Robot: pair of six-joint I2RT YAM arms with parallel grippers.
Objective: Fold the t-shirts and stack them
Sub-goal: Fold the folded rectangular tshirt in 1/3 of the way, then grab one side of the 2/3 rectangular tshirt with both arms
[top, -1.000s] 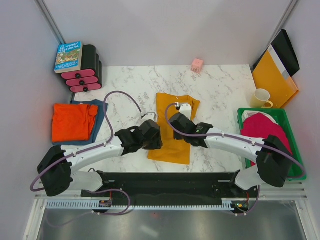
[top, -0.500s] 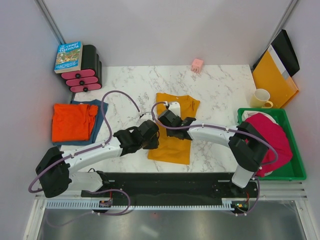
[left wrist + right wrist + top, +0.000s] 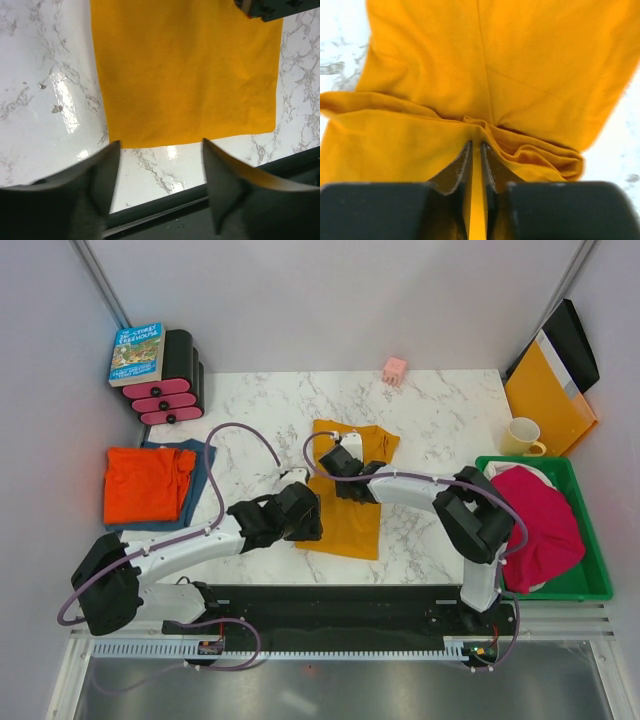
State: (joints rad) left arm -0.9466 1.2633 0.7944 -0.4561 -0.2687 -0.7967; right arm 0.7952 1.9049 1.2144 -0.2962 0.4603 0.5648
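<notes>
On white marble table, clamping bunched mustard-yellow cotton t-shirt in right pincer; holding left pincer spread, empty, above its near hem.

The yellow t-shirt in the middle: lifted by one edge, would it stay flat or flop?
Probably flop: where the right gripper pinches the yellow t-shirt, the cloth bunches into soft folds. Likely light, since a narrow pinch gathers it. Pushed, it would probably wrinkle like those folds, not slide whole.

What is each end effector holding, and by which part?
The right end effector pinches a bunched fold of the mustard-yellow t-shirt; the left end effector is open, holding nothing.
</notes>
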